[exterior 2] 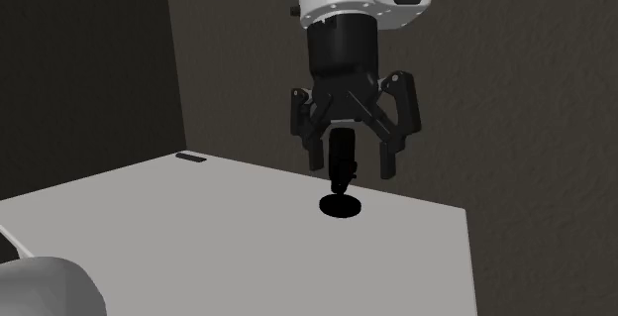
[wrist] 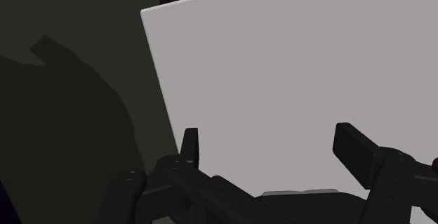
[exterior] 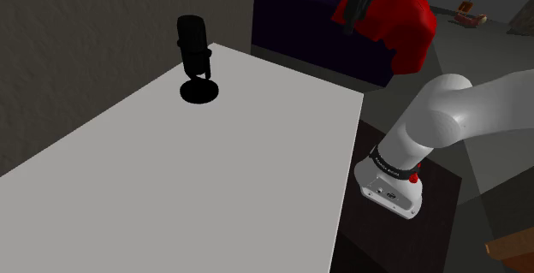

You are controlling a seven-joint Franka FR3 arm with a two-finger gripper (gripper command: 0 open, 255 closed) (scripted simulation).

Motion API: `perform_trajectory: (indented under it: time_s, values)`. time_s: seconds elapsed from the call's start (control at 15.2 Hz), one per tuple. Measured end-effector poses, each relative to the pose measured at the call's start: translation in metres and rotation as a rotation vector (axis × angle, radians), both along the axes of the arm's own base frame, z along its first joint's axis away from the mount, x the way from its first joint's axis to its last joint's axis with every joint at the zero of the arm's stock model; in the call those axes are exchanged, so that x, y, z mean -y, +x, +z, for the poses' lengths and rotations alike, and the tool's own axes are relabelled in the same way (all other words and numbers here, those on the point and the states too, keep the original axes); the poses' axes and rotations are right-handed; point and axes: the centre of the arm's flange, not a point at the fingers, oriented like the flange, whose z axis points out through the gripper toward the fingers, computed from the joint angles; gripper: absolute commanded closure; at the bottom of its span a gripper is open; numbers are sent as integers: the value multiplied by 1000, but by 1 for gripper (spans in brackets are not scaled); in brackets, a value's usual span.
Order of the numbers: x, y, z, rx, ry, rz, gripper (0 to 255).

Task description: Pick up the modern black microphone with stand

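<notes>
The black microphone (exterior: 193, 50) stands upright on its round base near the far corner of the pale grey table (exterior: 214, 186). In the second exterior view my gripper (exterior 2: 351, 167) hangs open above the table (exterior 2: 198, 225), and the microphone (exterior 2: 343, 156) shows behind it, between the fingers, with its base (exterior 2: 341, 206) below. The wrist view has my gripper (wrist: 268, 137) open with only bare table (wrist: 295, 68) between the fingers, so nothing is held. In the shoulder view the white arm (exterior: 462, 117) runs off to the right.
Dark walls close in behind the table's far edges. A dark purple piece of furniture (exterior: 299, 14) with a red throw draped over it stands beyond the table. A small flat dark item (exterior 2: 190, 158) lies at the table's rim. The stand (exterior: 402, 228) adjoins the table.
</notes>
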Motion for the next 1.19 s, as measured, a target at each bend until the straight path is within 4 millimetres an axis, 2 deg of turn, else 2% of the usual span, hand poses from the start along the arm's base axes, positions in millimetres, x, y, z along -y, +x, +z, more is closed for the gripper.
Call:
perform_trajectory:
  time_s: [0.07, 0.26, 0.79, 1.19]
  values:
    - [0, 0, 0, 0, 0, 0, 0]
    - [-14, 18, -4, 4, 10, 8, 0]
    - [-75, 98, -16, 22, 52, 38, 0]
    - [-121, 151, -25, 36, 83, 60, 0]
